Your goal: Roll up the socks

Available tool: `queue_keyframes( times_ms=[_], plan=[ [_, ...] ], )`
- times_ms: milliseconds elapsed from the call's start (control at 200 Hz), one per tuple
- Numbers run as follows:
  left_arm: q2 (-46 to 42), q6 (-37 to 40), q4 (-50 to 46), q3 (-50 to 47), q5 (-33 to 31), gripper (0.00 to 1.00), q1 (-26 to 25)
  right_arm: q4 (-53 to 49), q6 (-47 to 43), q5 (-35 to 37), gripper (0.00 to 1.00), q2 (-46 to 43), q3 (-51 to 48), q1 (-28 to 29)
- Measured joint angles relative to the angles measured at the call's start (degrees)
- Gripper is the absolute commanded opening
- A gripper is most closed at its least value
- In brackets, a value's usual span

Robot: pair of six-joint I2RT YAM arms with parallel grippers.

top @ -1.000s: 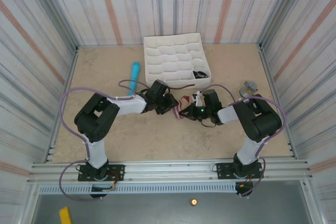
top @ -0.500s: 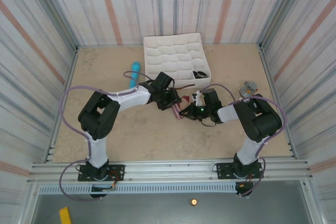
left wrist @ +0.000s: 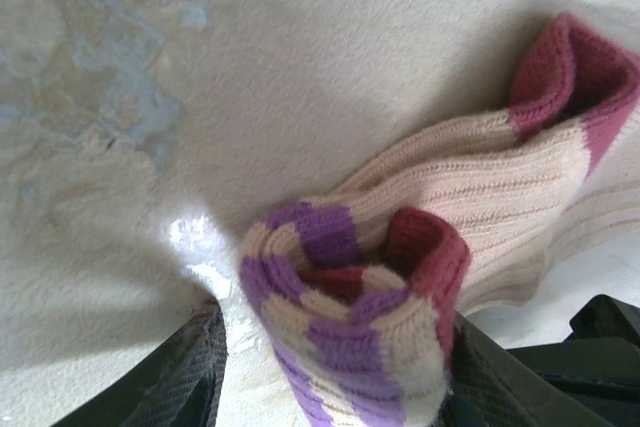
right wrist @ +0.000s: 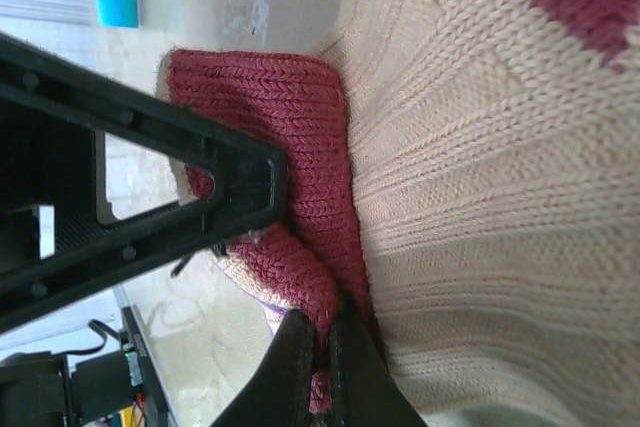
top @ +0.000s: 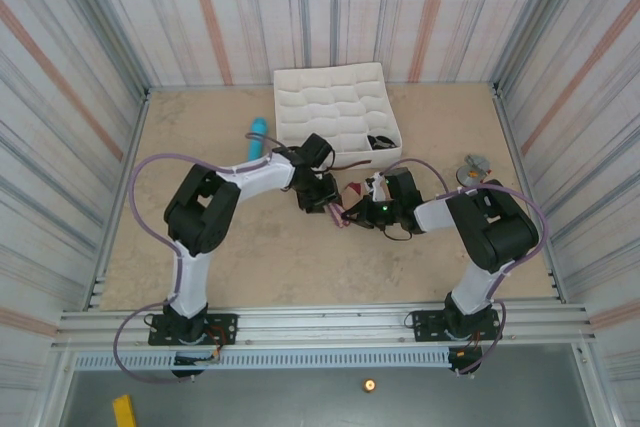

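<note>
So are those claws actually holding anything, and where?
The right gripper pinches the beige sock by a maroon part; left gripper straddles its rolled cuff, grip uncertain.

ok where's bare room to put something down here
Bare table at the near edge between left arm and right arm; also the far-left corner beyond the blue cylinder. Crowded mid-table around the beige sock, up to the white tray.
</note>
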Motion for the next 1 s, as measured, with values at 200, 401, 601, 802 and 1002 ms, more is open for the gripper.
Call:
queue_keyframes(
  times_ms=[200, 401, 601, 802, 1002],
  plan=[
    [2.6, 1.6, -3.5, 4.4, 0.4, 0.56, 0.8, -1.2, -1.1, 1.1, 0.0, -0.5, 0.4, 0.7],
    [4.5, 1.9, -4.5, 7.1, 0.6, 0.49, 1.0, -2.8, -1.9, 3.4, 0.0, -1.4, 0.7, 1.8],
    [4.9, 2.8, -5.2, 7.1, 0.5, 0.26, 1.2, -3.7, -2.9, 5.2, 0.0, -2.4, 0.7, 2.3],
    [5.0, 3.4, -5.3, 6.5, 1.2, 0.1, 1.5, -4.7, -3.0, 7.0, 0.0, -3.8, 0.1, 2.4],
    [4.0, 3.8, -3.9, 4.3, 2.8, 0.0, 2.1, -4.6, -2.8, 7.1, 0.0, -4.2, -0.3, 2.4]
  ],
)
